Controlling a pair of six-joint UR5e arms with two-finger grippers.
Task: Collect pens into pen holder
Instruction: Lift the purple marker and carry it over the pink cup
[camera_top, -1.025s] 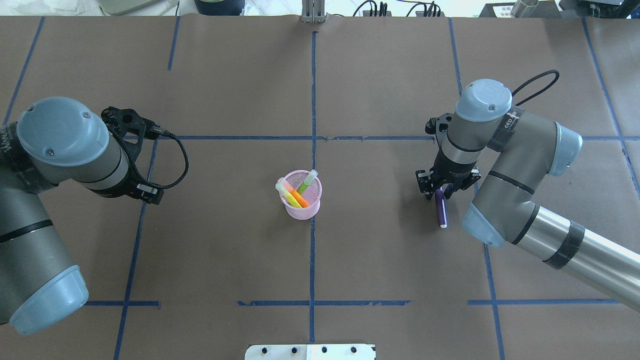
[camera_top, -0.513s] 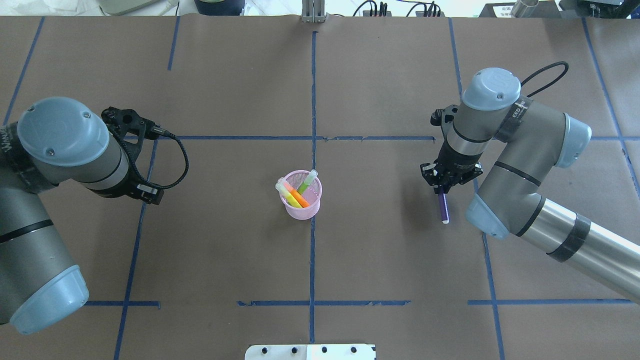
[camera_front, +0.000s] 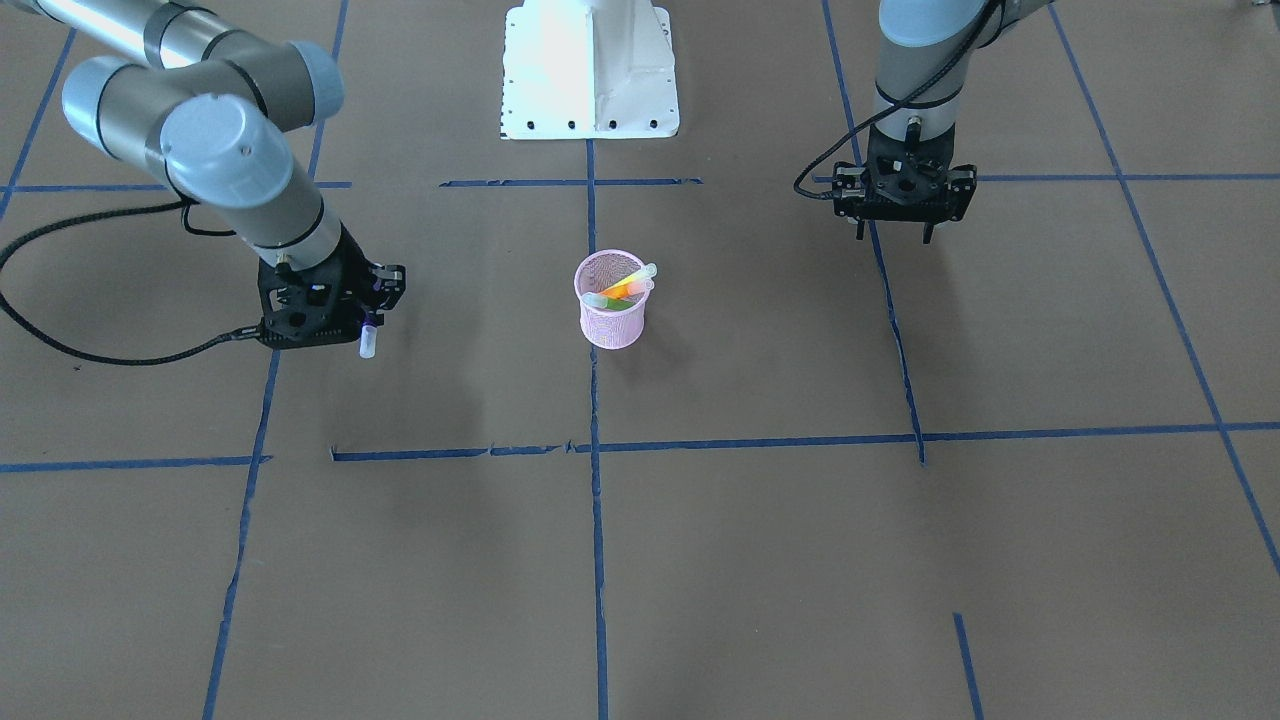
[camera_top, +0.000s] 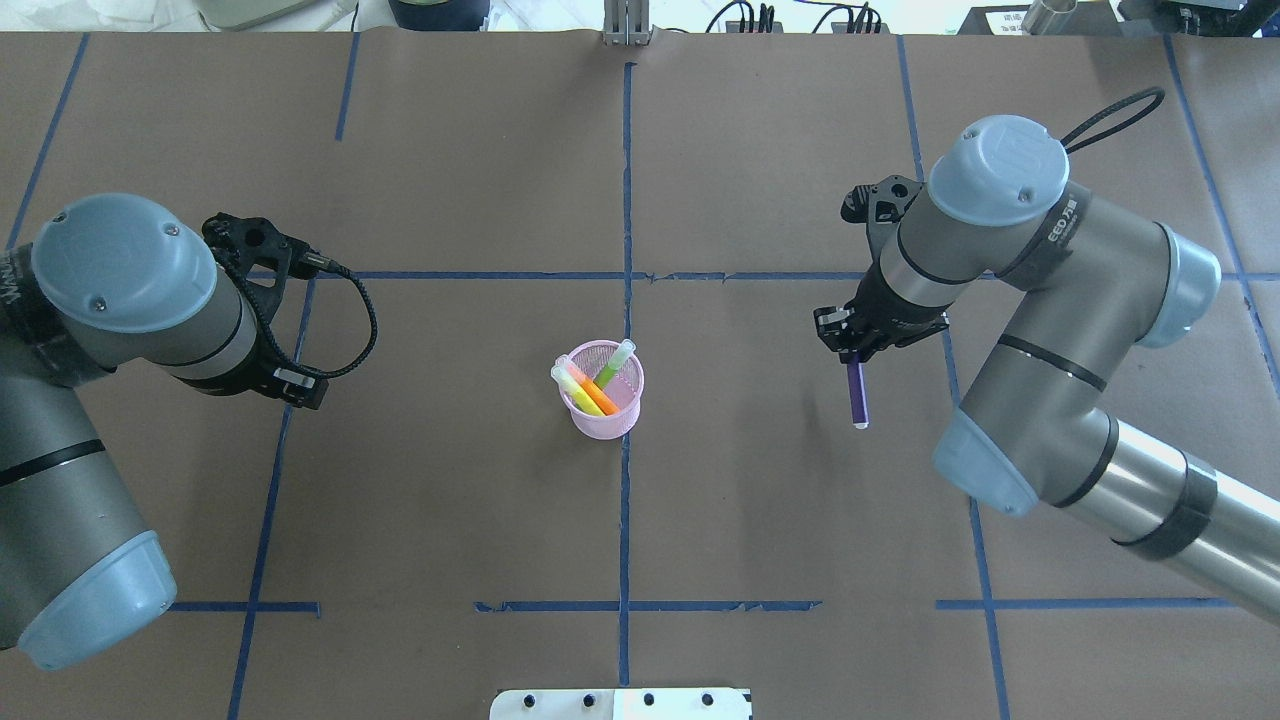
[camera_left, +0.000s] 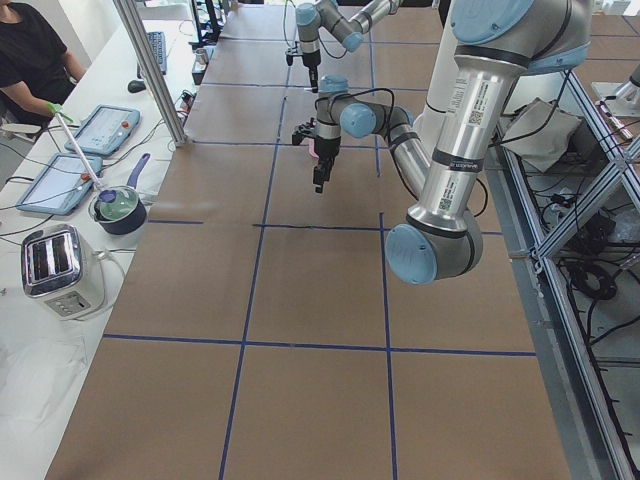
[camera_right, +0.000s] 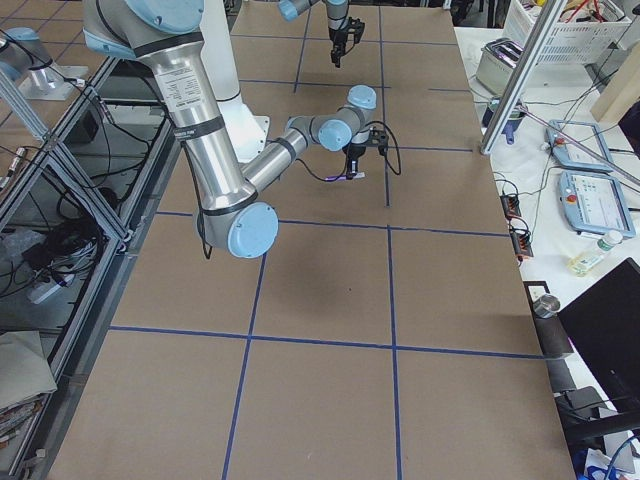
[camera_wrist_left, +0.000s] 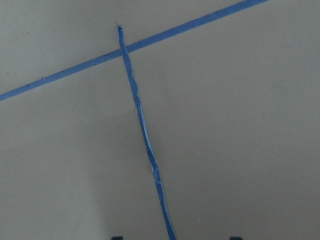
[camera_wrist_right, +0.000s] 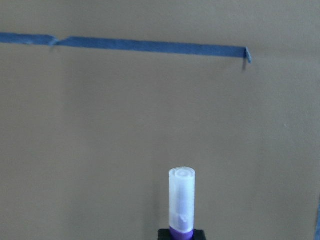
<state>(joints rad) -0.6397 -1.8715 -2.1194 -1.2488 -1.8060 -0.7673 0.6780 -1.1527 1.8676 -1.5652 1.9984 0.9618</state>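
One purple pen hangs level above the counter, pinched near its middle by our right gripper, so we can drop it into the pink pen holder, well apart, where other pens lean. Our left gripper waits wide open, empty.

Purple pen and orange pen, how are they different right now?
The purple pen is held in the right gripper, outside the pen holder; the orange pen sits inside it. The purple pen hangs level with its cap end pointing sideways, while the orange pen leans on the rim with its cap end up. Both are slim, with pale translucent caps.
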